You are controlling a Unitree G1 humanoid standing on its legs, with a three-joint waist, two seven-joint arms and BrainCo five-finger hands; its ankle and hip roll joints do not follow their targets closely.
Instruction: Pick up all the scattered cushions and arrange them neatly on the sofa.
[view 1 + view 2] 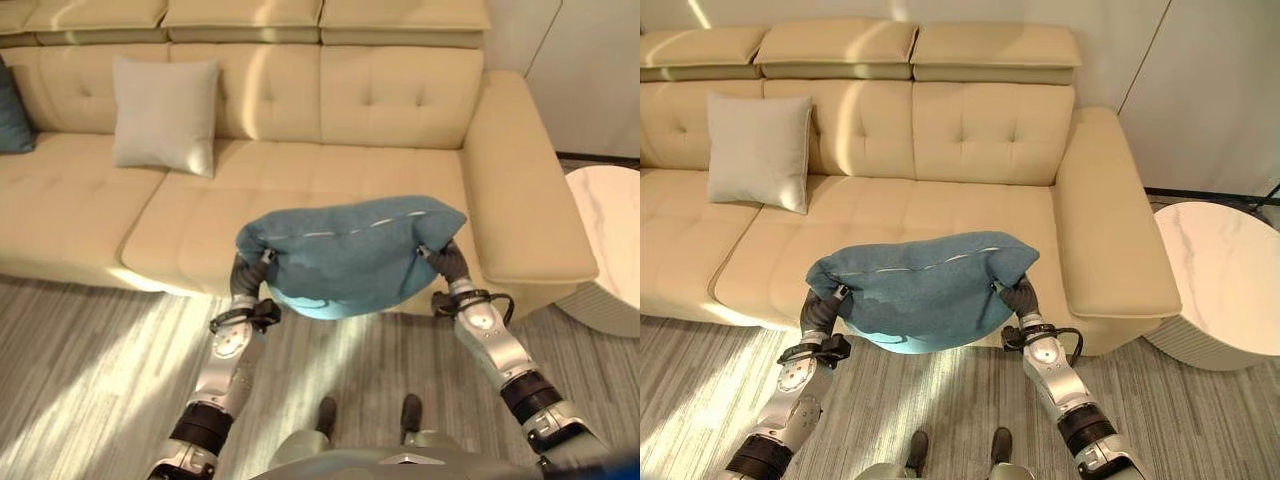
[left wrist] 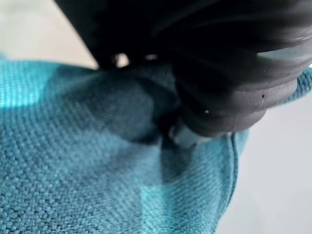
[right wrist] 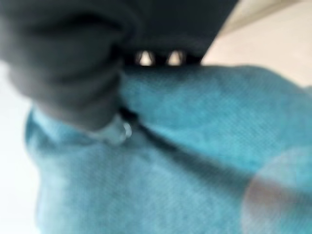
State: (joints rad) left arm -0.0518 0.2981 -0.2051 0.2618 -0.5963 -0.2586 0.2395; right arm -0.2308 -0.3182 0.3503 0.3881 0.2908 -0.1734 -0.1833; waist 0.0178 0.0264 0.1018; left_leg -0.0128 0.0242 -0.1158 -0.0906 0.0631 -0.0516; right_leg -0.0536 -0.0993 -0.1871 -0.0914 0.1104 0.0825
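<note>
Left eye view centre: left robot hand [image 1: 250, 272] and right robot hand [image 1: 447, 259] each grasp an end of the teal cushion [image 1: 350, 252], raised before the sofa [image 1: 400, 110].

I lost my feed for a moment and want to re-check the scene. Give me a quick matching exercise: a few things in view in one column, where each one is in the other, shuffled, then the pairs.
Things:
1. teal cushion
2. light grey cushion
3. round white table
4. dark blue cushion

Places:
A. on the floor beside the sofa's armrest
B. at the far left end of the sofa
C. held up between the left robot hand and the right robot hand, in front of the sofa seat
D. upright against the sofa's backrest

Pairs: 1-C, 2-D, 3-A, 4-B
</note>
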